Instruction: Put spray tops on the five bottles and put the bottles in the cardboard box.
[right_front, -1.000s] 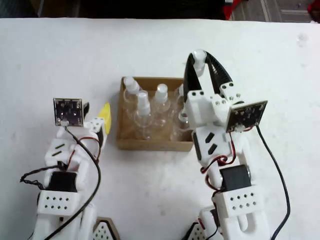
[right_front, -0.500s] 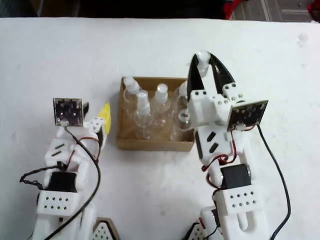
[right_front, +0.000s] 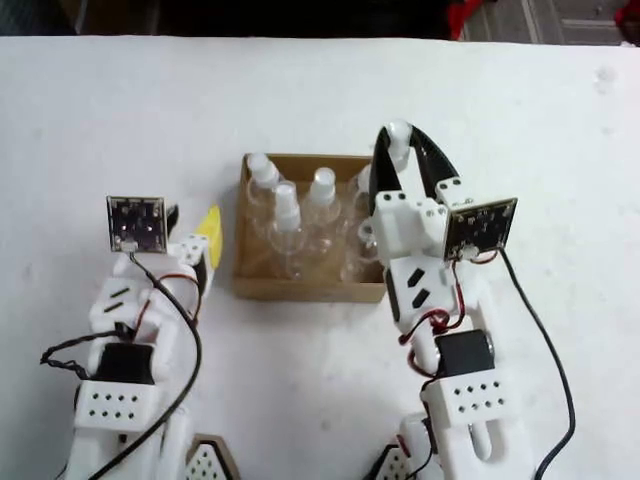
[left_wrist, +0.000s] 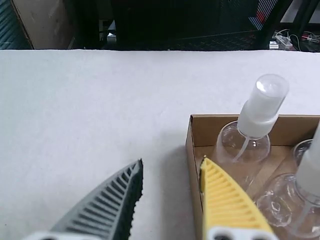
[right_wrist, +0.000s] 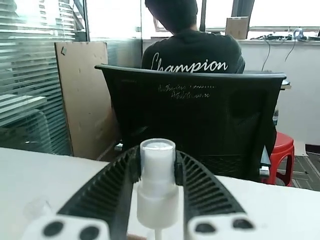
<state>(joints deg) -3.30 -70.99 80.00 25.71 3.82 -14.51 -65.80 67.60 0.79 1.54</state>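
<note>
The cardboard box (right_front: 248, 285) sits mid-table with several clear bottles in it. Four of them (right_front: 287, 210) wear white spray tops. Another bottle (right_front: 365, 238) at the box's right side is partly hidden behind my right arm. My right gripper (right_front: 398, 150) hangs above the box's far right corner, shut on a white spray top (right_wrist: 157, 180) held upright with its tube pointing down. My left gripper (left_wrist: 172, 162) rests open just outside the box's left wall (left_wrist: 192, 145), its yellow finger (left_wrist: 225, 200) over that wall, close to a capped bottle (left_wrist: 252, 130).
White table (right_front: 120, 110) spreads on all sides of the box. Behind the table's far edge are a black chair (right_wrist: 200, 115) and a red stool (right_wrist: 280, 150).
My right gripper, still holding the spray top, has drawn back a little toward the near side and left, closer over the box's right edge. The left arm has stayed still.
</note>
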